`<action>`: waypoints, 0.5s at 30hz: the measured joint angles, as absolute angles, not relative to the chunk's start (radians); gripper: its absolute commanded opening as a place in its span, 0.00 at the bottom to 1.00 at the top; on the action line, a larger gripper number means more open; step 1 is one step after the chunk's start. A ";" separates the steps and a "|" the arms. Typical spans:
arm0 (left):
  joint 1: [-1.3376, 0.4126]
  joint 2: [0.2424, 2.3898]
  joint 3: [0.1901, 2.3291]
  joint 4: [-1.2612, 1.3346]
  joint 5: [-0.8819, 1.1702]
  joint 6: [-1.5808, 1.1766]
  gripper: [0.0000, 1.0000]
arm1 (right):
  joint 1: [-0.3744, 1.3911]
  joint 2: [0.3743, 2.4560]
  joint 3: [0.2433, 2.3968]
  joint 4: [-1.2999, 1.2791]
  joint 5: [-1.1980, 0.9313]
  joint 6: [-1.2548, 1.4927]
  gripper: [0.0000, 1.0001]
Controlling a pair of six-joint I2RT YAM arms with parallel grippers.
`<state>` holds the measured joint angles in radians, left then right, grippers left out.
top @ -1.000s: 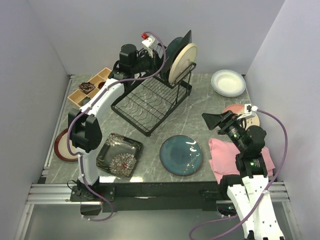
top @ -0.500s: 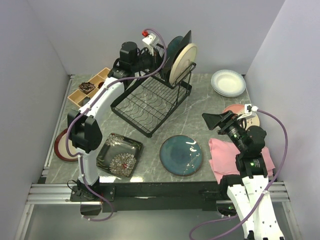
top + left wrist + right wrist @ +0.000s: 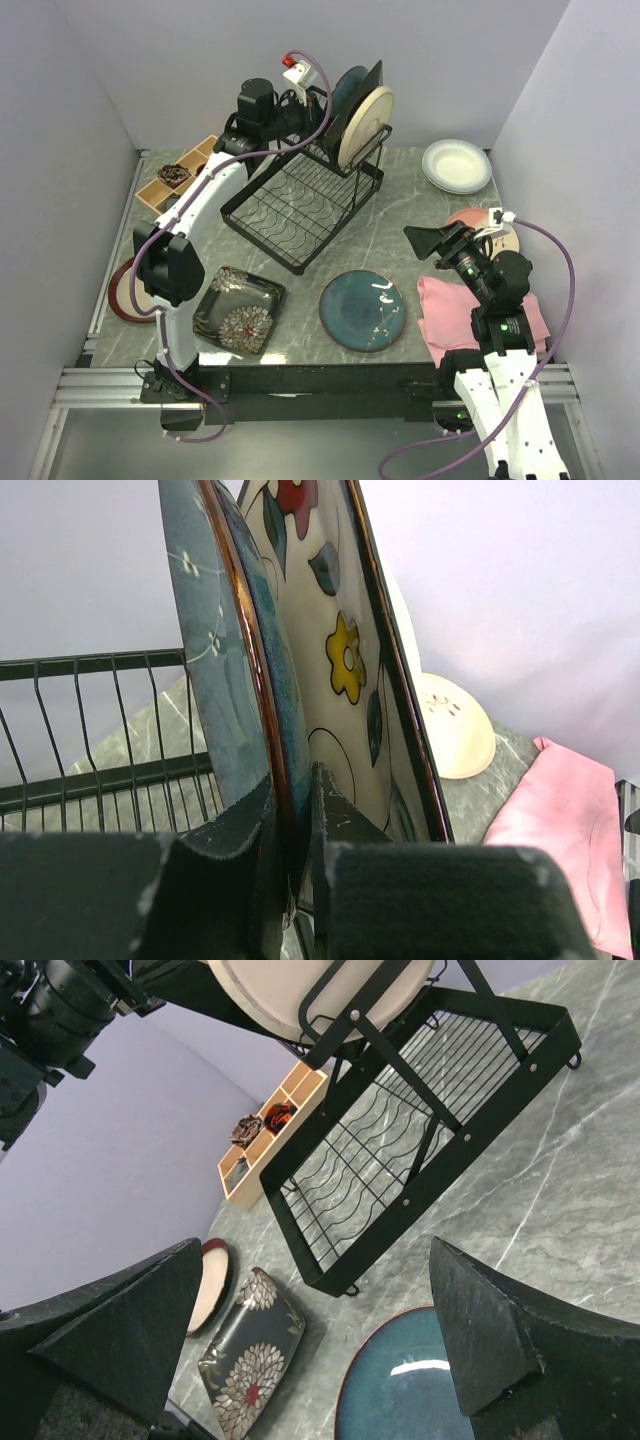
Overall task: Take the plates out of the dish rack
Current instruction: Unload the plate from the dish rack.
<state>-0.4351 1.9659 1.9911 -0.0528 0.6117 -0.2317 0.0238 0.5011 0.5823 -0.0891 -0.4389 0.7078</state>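
The black wire dish rack (image 3: 300, 205) stands at the back centre. Three plates stand upright in its upper frame: a round teal plate (image 3: 345, 92), a cream square plate with coloured flowers (image 3: 345, 650) and a round cream plate (image 3: 365, 125). My left gripper (image 3: 312, 100) reaches into the rack from the left. In the left wrist view it (image 3: 292, 810) is shut on the teal plate's (image 3: 225, 670) brown rim, one finger on each face. My right gripper (image 3: 432, 243) is open and empty above the table at the right, and it also shows in the right wrist view (image 3: 320, 1340).
On the table lie a black square flowered plate (image 3: 238, 308), a teal plate (image 3: 362, 310), a white plate (image 3: 456, 165), a brown-rimmed plate (image 3: 125, 290) and a pink plate (image 3: 478, 222). A wooden compartment tray (image 3: 180, 175) stands at the back left. A pink cloth (image 3: 450, 315) lies under the right arm.
The left wrist has shifted slightly up at the rack. The held teal plate has risen slightly. The other plates and the right arm have not visibly moved.
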 measured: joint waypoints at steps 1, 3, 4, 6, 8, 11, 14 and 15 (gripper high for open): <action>-0.435 1.966 1.991 -0.053 0.612 -0.232 0.01 | 0.024 0.501 0.582 -0.089 -0.439 0.708 1.00; -0.435 1.965 1.991 -0.051 0.612 -0.236 0.01 | 0.024 0.501 0.582 -0.089 -0.439 0.708 1.00; -0.434 1.964 1.991 -0.050 0.612 -0.242 0.01 | 0.024 0.501 0.582 -0.089 -0.439 0.708 1.00; -0.431 1.960 1.988 -0.046 0.614 -0.257 0.01 | 0.024 0.501 0.582 -0.089 -0.439 0.708 1.00; -0.427 1.953 1.983 -0.041 0.611 -0.266 0.01 | 0.024 0.501 0.582 -0.089 -0.439 0.708 1.00; -0.418 1.942 1.983 -0.033 0.603 -0.280 0.01 | 0.024 0.501 0.582 -0.089 -0.439 0.707 1.00; -0.413 1.934 1.983 -0.033 0.604 -0.292 0.01 | 0.024 0.501 0.582 -0.089 -0.438 0.707 1.00; -0.414 1.930 1.983 -0.034 0.603 -0.293 0.01 | 0.024 0.501 0.582 -0.089 -0.439 0.708 1.00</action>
<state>-0.4137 1.9297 1.9835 -0.0338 0.6033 -0.2932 0.0238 0.5011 0.5823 -0.0891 -0.4385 0.7078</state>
